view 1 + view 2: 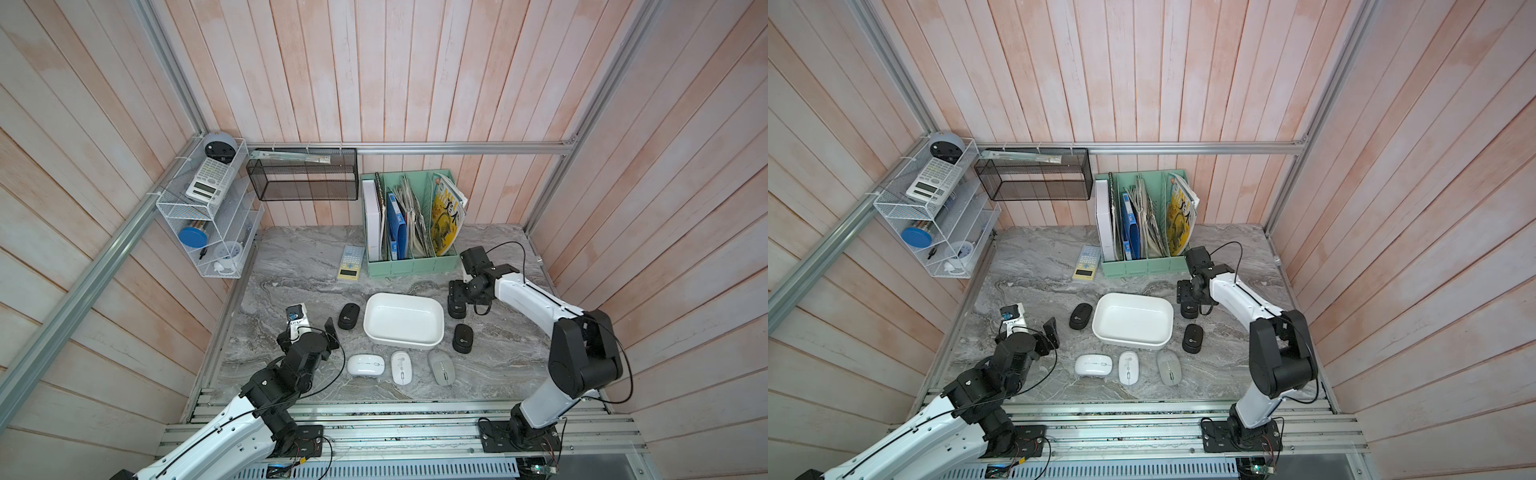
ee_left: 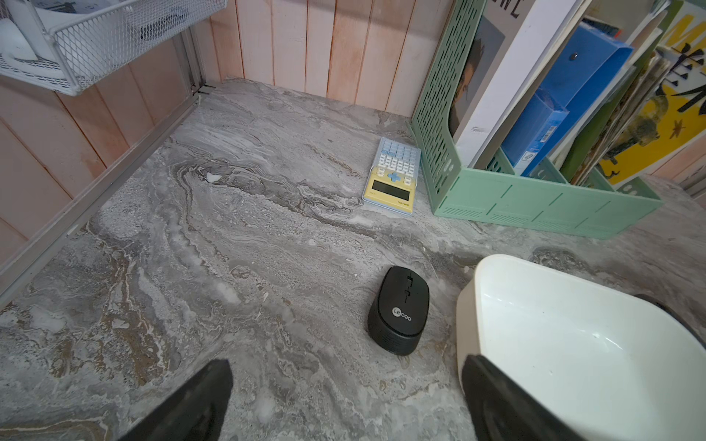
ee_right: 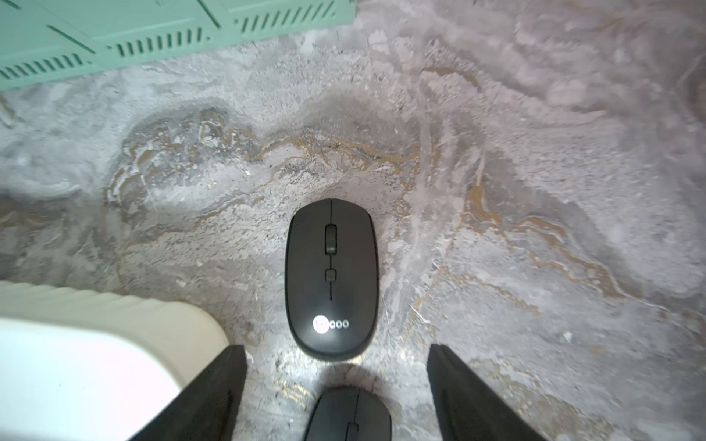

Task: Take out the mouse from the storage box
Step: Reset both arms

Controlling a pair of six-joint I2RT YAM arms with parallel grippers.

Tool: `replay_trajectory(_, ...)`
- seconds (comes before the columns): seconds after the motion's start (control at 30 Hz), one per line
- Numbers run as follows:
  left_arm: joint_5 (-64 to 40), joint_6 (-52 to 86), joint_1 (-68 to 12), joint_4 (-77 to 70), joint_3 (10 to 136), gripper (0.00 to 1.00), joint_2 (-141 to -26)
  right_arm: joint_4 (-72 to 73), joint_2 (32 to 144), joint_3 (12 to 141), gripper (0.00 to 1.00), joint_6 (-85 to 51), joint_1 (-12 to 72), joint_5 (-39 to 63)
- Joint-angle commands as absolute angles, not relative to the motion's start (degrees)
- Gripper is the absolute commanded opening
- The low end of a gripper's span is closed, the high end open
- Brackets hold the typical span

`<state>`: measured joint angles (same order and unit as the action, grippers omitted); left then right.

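Left fingers (image 2: 191, 404) and right fingers (image 3: 214, 397) spread; black mice (image 1: 348, 316) flank the storage box (image 1: 403, 320), green organiser (image 1: 411, 266) behind.

You've got both top views high, looking down — wrist cameras close to the table (image 2: 229, 248), sharing the box (image 2: 573, 343).

From the middle of my counter (image 1: 291, 266), grey marble, the green organiser (image 1: 409, 266) stands at twelve o'clock against the back wall. Its slots hold, leaning, a white binder (image 1: 372, 224), a blue folder (image 1: 395, 228), grey papers (image 1: 415, 224) and a yellow magazine (image 1: 446, 224). Just beside its near corner, at eleven, a yellow calculator (image 1: 350, 262) lies flat, display end toward me. Higher at eleven, a black mesh basket (image 1: 305, 176) hangs on the wall rail. At ten, a white wire rack (image 1: 178, 210) hangs on the side wall; a white calculator (image 1: 210, 179) lies in its upper tier, a blue-lidded jar (image 1: 192, 237) below.
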<state>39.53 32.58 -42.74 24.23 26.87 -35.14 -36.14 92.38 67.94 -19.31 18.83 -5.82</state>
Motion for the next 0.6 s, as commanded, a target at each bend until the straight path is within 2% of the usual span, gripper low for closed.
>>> replay_trajectory(0.0,41.1,33.0,-42.5,25.2,26.7,1.0,-34.5,-38.5,86.6,65.4,0.83,-19.2,19.0,-8.1)
replay_trajectory(0.33,41.5,33.4,-42.4,25.5,25.2,1.0,-29.9,-35.5,62.2,55.6,0.88,-19.8,19.2,-9.1)
replay_trajectory(0.43,41.7,33.5,-42.5,25.3,24.4,1.0,-28.3,-27.7,52.5,47.2,0.9,-20.6,19.2,-10.4)
replay_trajectory(0.5,41.8,33.6,-42.5,24.5,23.7,1.0,-27.4,-22.8,45.6,41.2,0.97,-21.6,19.2,-11.1)
replay_trajectory(0.57,42.1,33.6,-42.4,22.5,22.5,1.0,-26.6,-18.7,40.3,36.4,0.98,-22.0,19.2,-11.9)
